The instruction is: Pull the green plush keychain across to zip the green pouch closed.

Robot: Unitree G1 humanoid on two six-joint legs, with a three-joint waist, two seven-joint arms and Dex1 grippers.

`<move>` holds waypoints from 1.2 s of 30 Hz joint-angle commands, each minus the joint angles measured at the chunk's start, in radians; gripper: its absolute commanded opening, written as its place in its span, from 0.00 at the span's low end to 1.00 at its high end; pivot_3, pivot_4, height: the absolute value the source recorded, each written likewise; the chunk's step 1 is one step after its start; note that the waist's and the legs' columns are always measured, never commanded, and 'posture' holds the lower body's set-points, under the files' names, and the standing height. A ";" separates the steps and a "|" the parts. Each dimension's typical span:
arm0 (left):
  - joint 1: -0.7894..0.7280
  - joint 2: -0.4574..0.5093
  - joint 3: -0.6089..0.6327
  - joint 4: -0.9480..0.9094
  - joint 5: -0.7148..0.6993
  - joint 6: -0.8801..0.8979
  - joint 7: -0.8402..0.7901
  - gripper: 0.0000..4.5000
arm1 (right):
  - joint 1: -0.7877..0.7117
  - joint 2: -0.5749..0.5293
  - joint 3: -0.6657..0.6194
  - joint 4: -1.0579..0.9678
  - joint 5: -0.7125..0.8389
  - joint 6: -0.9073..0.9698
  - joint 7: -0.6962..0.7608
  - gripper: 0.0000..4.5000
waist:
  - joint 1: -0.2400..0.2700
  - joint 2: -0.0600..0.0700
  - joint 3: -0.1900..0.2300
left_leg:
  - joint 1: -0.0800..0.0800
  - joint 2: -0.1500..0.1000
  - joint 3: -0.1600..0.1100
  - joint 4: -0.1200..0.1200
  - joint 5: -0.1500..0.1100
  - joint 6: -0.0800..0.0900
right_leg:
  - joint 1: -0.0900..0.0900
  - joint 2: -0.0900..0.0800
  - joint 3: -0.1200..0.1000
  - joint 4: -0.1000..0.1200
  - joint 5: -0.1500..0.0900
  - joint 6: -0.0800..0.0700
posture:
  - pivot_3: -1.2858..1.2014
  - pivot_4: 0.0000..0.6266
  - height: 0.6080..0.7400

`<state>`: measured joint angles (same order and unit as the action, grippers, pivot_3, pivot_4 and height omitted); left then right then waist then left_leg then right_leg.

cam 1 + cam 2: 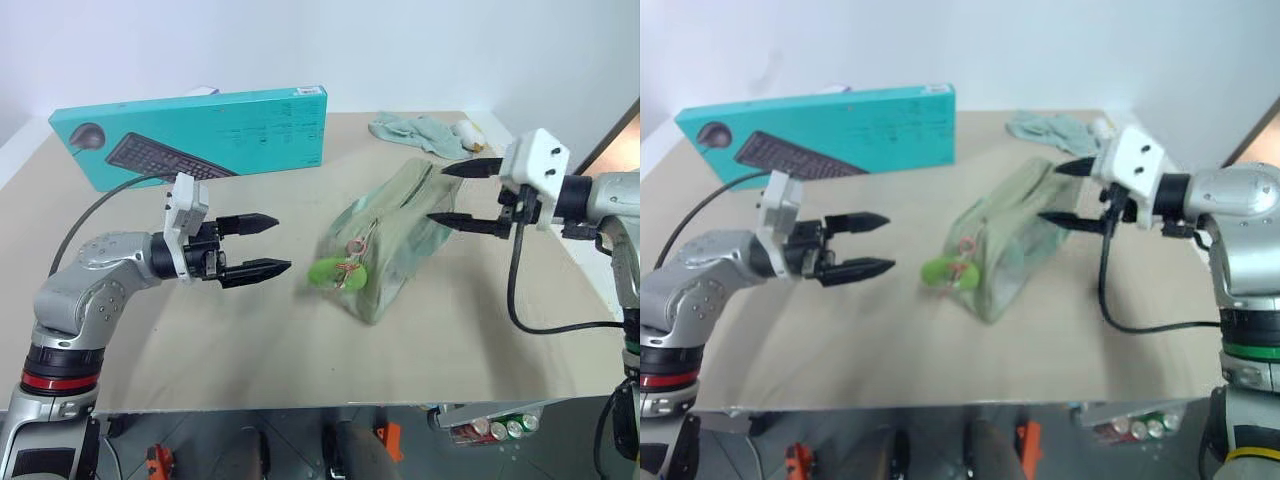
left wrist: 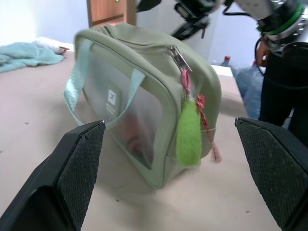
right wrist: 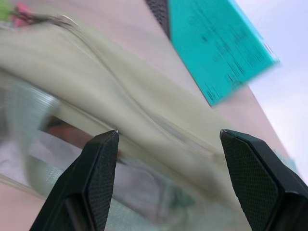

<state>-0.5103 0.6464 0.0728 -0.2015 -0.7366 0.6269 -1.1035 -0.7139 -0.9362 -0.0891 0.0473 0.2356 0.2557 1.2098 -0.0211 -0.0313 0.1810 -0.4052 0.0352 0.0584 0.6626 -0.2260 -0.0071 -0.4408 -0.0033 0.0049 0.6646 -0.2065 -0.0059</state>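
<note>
Partly blurred sage-green fabric zip pouch (image 1: 390,240), lime-green fuzzy plush keychain (image 1: 326,270) at 7 o'clock end; left claw (image 1: 262,245) and right claw (image 1: 450,194) both wide open, empty.

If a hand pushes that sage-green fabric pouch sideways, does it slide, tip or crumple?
The sage-green fabric pouch probably crumples: soft cloth, already sagging. Likely tips too, since it stands narrow on the table. Seems light; the fuzzy lime-green keychain would just dangle along.

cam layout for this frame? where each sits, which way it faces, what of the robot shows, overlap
Head stereo pair: looks forward and down on the table; left gripper and right gripper flank the green pouch.
Left wrist: along its open fingers at the pouch end with the green plush keychain.
Right wrist: along its open fingers over the pouch toward the teal box.
Shared: the pouch.
</note>
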 commanded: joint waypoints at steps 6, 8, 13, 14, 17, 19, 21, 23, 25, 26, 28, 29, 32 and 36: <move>-0.006 0.009 0.008 -0.064 -0.034 0.022 0.000 1.00 | -0.099 -0.013 0.012 0.225 0.020 -0.097 0.104 0.77 | -0.001 0.000 0.000 | 0.000 0.000 0.001 0.000 0.000 0.000 | 0.000 0.000 0.001 0.000 0.000 0.000 | 0.52 0.24 1.00; -0.002 0.012 0.013 -0.067 -0.037 0.025 0.003 1.00 | -0.142 -0.007 0.044 0.316 -0.018 -0.168 0.125 0.77 | -0.001 0.000 0.000 | 0.001 0.000 0.001 0.000 0.000 0.000 | 0.000 0.000 0.001 0.000 0.000 0.000 | 0.52 0.24 1.00; 0.009 0.013 0.019 -0.077 -0.037 0.029 0.013 1.00 | -0.269 0.026 0.118 0.536 -0.095 -0.328 0.172 0.77 | -0.003 0.000 0.000 | 0.001 0.000 0.005 0.000 0.000 0.001 | 0.000 0.001 0.004 0.000 0.001 0.001 | 0.52 0.24 1.00; 0.013 0.012 0.021 -0.083 -0.039 0.032 0.018 1.00 | -0.294 0.033 0.131 0.584 -0.111 -0.363 0.181 0.77 | -0.003 0.000 0.000 | 0.002 0.000 0.005 0.000 0.000 0.001 | 0.000 0.001 0.005 0.000 0.001 0.001 | 0.52 0.24 1.00; 0.024 0.012 0.029 -0.100 -0.046 0.038 0.033 1.00 | -0.367 0.057 0.157 0.719 -0.151 -0.452 0.200 0.77 | -0.003 0.000 0.000 | 0.001 0.000 0.005 -0.001 0.000 0.001 | -0.001 0.001 0.005 0.000 0.001 0.001 | 0.52 0.24 1.00; 0.034 0.017 0.036 -0.109 -0.052 0.040 0.043 1.00 | -0.417 0.072 0.168 0.803 -0.173 -0.496 0.204 0.77 | -0.003 0.000 0.000 | 0.001 0.000 0.006 -0.001 0.000 0.001 | -0.001 0.000 0.006 0.000 0.001 0.001 | 0.52 0.24 1.00; 0.044 0.020 0.044 -0.119 -0.060 0.045 0.049 1.00 | -0.458 0.081 0.172 0.868 -0.192 -0.527 0.204 0.77 | -0.003 0.000 0.001 | 0.001 0.000 0.006 -0.001 0.000 0.001 | -0.001 0.000 0.007 0.000 0.001 0.001 | 0.52 0.24 1.00; 0.057 0.025 0.054 -0.138 -0.080 0.057 0.054 1.00 | -0.494 0.088 0.174 0.929 -0.213 -0.555 0.199 0.77 | -0.004 0.000 0.001 | 0.001 0.000 0.006 -0.001 0.000 0.001 | -0.001 0.000 0.007 0.000 0.001 0.001 | 0.52 0.24 1.00; 0.069 0.031 0.060 -0.158 -0.102 0.070 0.055 1.00 | -0.520 0.090 0.176 0.973 -0.232 -0.583 0.196 0.77 | -0.003 0.000 0.001 | 0.002 0.000 0.006 -0.001 0.000 0.001 | -0.001 0.000 0.007 0.000 0.001 0.001 | 0.52 0.24 1.00; 0.076 0.035 0.059 -0.170 -0.109 0.073 0.052 1.00 | -0.530 0.092 0.175 0.990 -0.236 -0.591 0.195 0.77 | -0.003 0.000 0.001 | 0.002 0.000 0.006 -0.001 0.000 0.001 | -0.001 0.000 0.007 0.000 0.001 0.001 | 0.52 0.24 1.00; 0.084 0.042 0.058 -0.184 -0.117 0.077 0.048 1.00 | -0.544 0.095 0.172 1.012 -0.241 -0.599 0.196 0.77 | -0.003 0.000 0.001 | 0.002 0.000 0.006 -0.001 0.000 0.001 | -0.001 0.000 0.007 0.000 0.001 0.001 | 0.52 0.24 1.00; 0.084 0.041 0.056 -0.187 -0.120 0.077 0.053 1.00 | -0.545 0.096 0.171 1.016 -0.240 -0.598 0.207 0.77 | -0.003 0.000 0.001 | 0.002 0.000 0.006 -0.001 0.000 0.001 | -0.001 0.000 0.007 0.000 0.001 0.001 | 0.52 0.24 1.00; 0.080 0.041 0.051 -0.189 -0.123 0.073 0.062 1.00 | -0.536 0.099 0.167 1.016 -0.233 -0.599 0.226 0.65 | -0.003 0.000 0.001 | 0.002 0.000 0.007 -0.001 0.000 0.001 | -0.001 0.000 0.007 0.000 0.001 0.001 | 0.52 0.24 1.00; 0.067 0.040 0.043 -0.187 -0.120 0.070 0.067 1.00 | -0.519 0.102 0.165 1.023 -0.235 -0.603 0.218 0.36 | -0.004 0.000 0.001 | 0.002 0.001 0.007 -0.001 0.000 0.001 | -0.001 0.000 0.007 0.000 0.001 0.001 | 0.52 0.24 1.00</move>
<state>-0.4267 0.6795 0.0984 -0.3627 -0.8420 0.7053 -1.0355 -1.2208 -0.8338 0.0963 1.0661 -0.0045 -0.3356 1.4217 -0.0246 -0.0317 0.1816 -0.4027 0.0360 0.0650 0.6613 -0.2264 -0.0059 -0.4416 -0.0028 0.0124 0.6644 -0.2053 -0.0048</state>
